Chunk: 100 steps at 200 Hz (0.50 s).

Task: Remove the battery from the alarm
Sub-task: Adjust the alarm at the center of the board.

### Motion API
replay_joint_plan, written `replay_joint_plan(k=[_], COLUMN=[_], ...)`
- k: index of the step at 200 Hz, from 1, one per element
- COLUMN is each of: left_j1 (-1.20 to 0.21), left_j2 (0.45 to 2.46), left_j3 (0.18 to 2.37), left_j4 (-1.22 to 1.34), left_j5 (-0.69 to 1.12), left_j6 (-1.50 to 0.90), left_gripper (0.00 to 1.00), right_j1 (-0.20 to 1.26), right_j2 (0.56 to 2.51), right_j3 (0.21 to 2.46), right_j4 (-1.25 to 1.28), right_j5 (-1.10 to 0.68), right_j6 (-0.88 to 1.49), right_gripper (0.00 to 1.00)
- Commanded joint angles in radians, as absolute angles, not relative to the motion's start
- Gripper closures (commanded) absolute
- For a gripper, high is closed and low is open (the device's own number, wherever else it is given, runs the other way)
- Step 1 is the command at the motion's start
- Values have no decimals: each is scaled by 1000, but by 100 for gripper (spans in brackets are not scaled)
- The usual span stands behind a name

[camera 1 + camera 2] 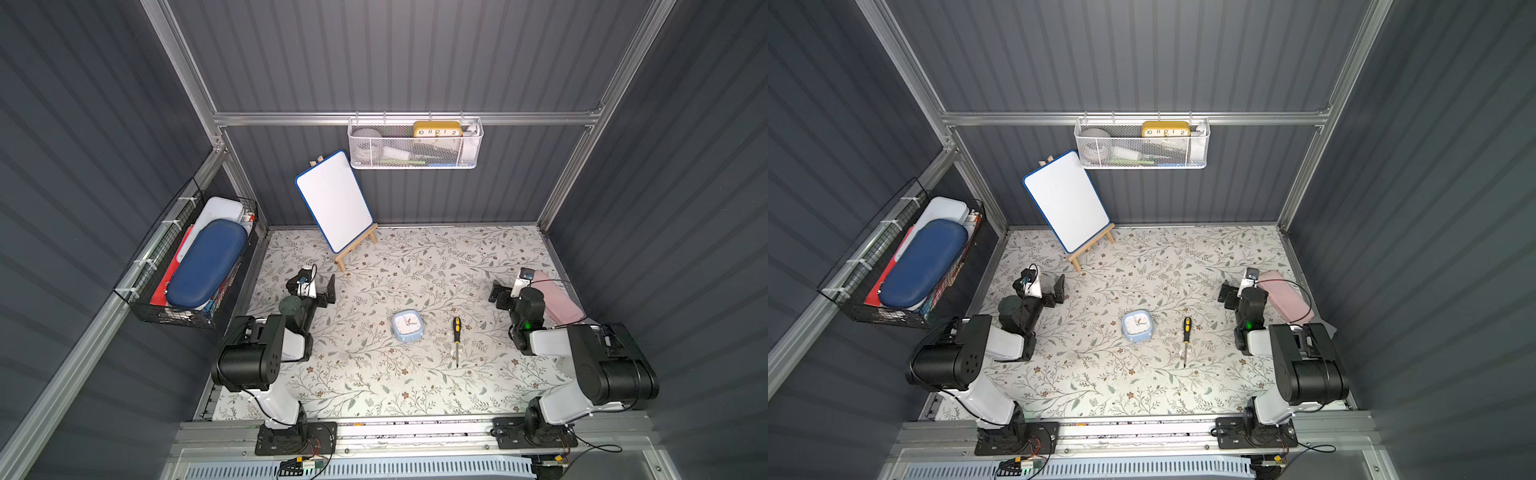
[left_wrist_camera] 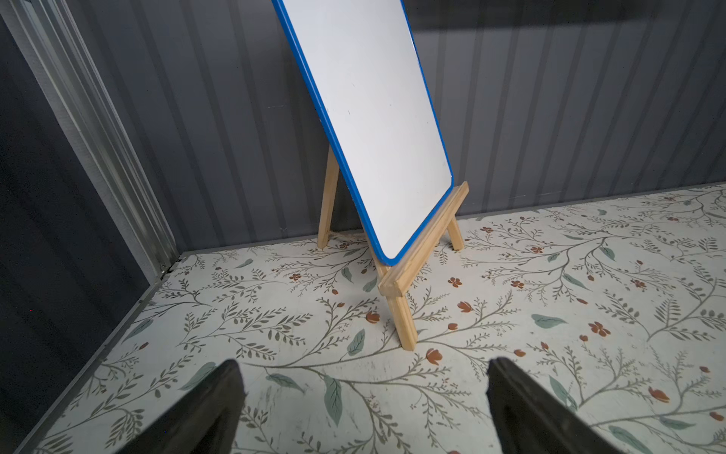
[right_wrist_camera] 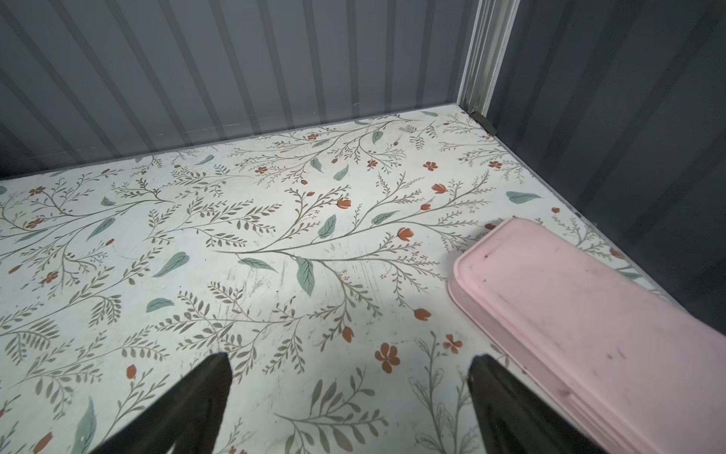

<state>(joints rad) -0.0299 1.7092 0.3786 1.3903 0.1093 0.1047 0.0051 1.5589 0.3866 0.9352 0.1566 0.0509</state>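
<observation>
A floral-patterned surface [image 1: 365,374] is shown from above in both top views. The alarm [image 1: 408,326], a small light-blue clock, is laid face up near the middle of it, with its back hidden against the surface. A screwdriver [image 1: 456,338] with a black-and-yellow handle is laid just to the right of it, not touching, handle toward the far side.

The left fingers [image 2: 208,412] are spread wide over bare surface at the left side, well apart from the alarm. They are pointed toward a blue-rimmed whiteboard [image 2: 373,118] propped on a wooden easel [image 2: 404,283]. The right fingers [image 3: 192,412] are likewise spread wide with nothing between them, at the right side, just beside a pink case [image 3: 581,314].

A white mesh basket [image 1: 415,156] containing a yellow clock [image 1: 437,126] is hung on the far wall. A black wire basket [image 1: 178,318] containing a blue case [image 1: 205,262] is hung on the left wall.
</observation>
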Motion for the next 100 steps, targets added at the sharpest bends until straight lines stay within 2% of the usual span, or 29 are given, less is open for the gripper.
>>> replay_joint_plan(k=[1, 81, 100], left_j1=[-23, -22, -26], left_j2=[1699, 1699, 1635], left_j3=[388, 390, 415], left_j4=[1399, 1400, 1304], left_j5=[120, 124, 49], left_j6=[110, 112, 115], left_gripper=[1, 1, 1], right_j1=[0, -2, -2], right_j2=[1566, 1565, 1562], right_j3=[379, 381, 376], right_j4=[951, 942, 953], right_j5=[151, 151, 145], right_j6=[51, 59, 56], right_gripper=[1, 1, 1])
